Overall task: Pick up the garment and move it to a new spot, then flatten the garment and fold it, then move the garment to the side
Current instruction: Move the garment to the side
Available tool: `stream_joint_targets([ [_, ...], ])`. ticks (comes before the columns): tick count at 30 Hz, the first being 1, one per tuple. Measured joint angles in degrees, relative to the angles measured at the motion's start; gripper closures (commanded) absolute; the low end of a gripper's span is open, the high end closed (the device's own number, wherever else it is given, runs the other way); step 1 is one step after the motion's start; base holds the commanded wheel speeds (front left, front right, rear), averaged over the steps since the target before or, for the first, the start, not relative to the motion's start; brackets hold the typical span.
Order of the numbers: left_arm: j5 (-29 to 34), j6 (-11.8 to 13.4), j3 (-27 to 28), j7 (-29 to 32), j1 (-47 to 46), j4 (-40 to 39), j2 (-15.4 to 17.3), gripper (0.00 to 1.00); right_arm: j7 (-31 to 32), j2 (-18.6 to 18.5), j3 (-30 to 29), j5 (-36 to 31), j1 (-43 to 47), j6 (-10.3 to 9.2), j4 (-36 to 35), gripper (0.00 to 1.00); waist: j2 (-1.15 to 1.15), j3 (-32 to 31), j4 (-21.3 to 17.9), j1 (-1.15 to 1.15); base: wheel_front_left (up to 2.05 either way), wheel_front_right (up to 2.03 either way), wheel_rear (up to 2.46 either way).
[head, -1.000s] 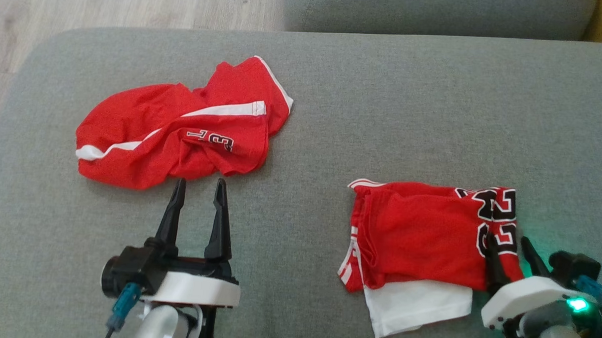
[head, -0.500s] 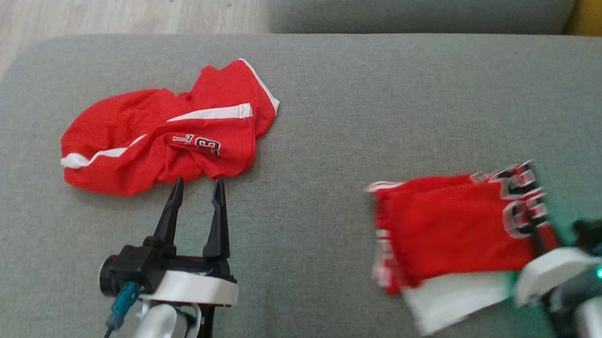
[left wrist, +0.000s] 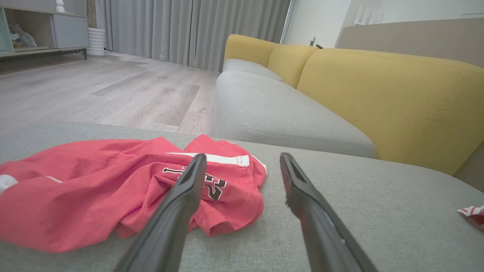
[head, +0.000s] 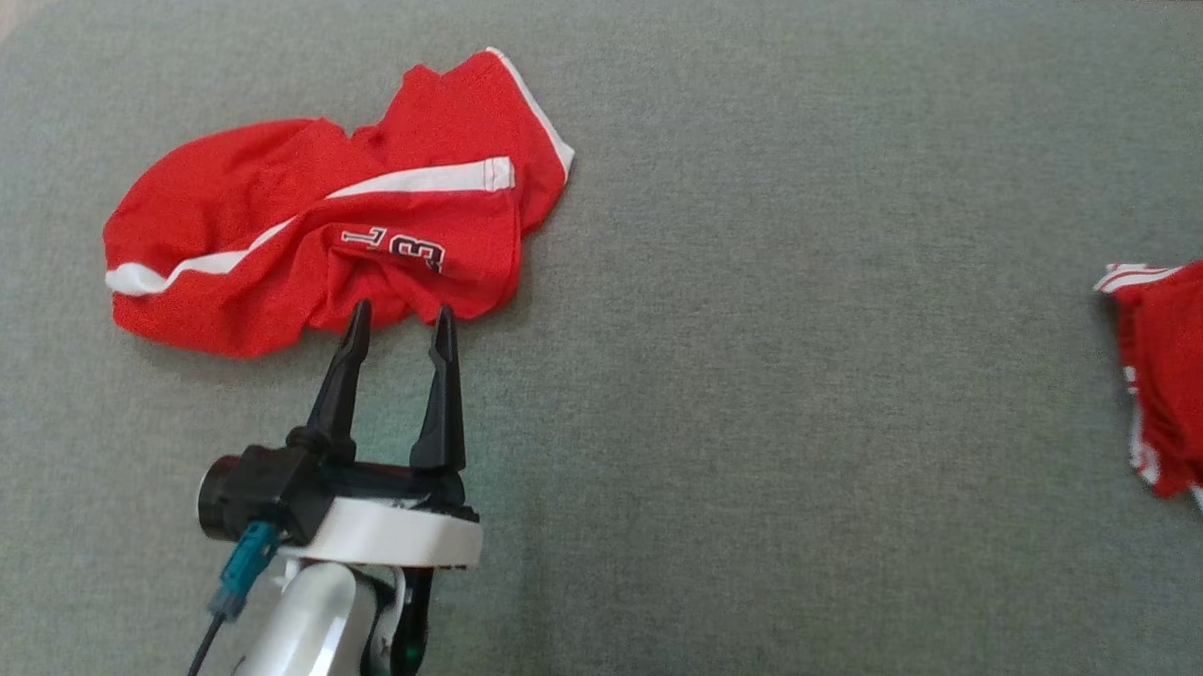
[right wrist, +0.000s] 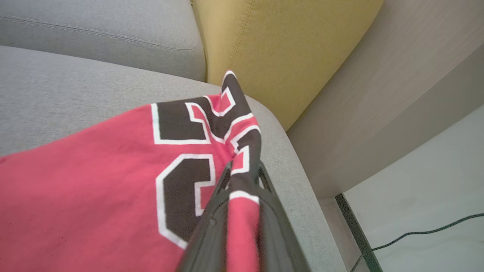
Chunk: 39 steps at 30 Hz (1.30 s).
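soft, even daylight, no glare, only faint shadows. the jersey (head: 1176,368) at the head view's right edge looks smeared; wrist views bow toward their edges.

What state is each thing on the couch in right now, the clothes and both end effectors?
Red shorts: crumpled, lying loose on the grey cushion.
Red jersey: folded in layers, numbered edge gripped.
Left end effector: open, empty, pointing at the shorts.
Right end effector: shut on the jersey.
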Motion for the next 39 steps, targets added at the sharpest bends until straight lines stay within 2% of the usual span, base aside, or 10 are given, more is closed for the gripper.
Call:
stream_joint_targets([
  [9,0.0,0.2,0.0,0.0,-0.2,-0.3,0.0,0.0,-2.4,-0.4,-2.8,-3.5,-4.5,0.0,6.8,1.0,0.0,1.5,0.2,0.0,0.0,0.0,0.0],
  [18,0.0,0.2,-0.1,0.0,-0.2,-0.1,0.0,0.0,-2.9,0.0,-4.9,-6.2,-6.1,0.0,9.5,1.0,0.0,0.7,-0.3,-0.01,0.0,0.0,0.0],
  [19,0.0,0.2,-0.1,0.0,-0.2,0.1,0.0,0.0,-2.9,0.2,-5.2,-6.4,-6.2,0.0,9.8,0.67,0.0,0.5,-0.4,-0.01,0.0,0.0,0.0],
  [20,0.0,0.2,-0.1,0.0,-0.2,0.3,0.0,0.0,-2.8,0.4,-5.6,-6.6,-6.4,0.0,10.1,0.0,0.0,0.3,-0.5,-0.01,0.0,0.0,0.0],
  [25,0.0,0.2,0.1,0.0,-0.2,0.7,0.0,0.0,-4.0,2.1,-6.1,-7.2,-6.7,0.0,9.2,0.0,0.0,-1.2,-0.9,-0.01,0.0,0.0,0.0],
  [30,0.0,0.2,0.4,0.0,0.1,0.9,0.0,0.0,-5.1,6.9,-3.3,-6.5,-6.8,0.0,4.3,0.0,0.0,-3.9,-1.1,-0.01,0.0,0.0,0.0],
  [33,-0.1,0.2,0.7,0.0,0.6,0.7,0.0,0.0,-5.3,10.5,-0.6,-4.4,-6.8,0.0,-1.1,0.0,0.0,-5.9,-1.1,-0.01,0.0,0.0,0.0],
  [39,-0.7,0.7,1.7,0.0,3.2,0.0,0.0,0.0,-3.9,18.9,5.7,1.3,-4.2,0.0,-16.9,0.0,0.0,-9.7,-0.8,-0.02,0.0,0.0,0.0],
])
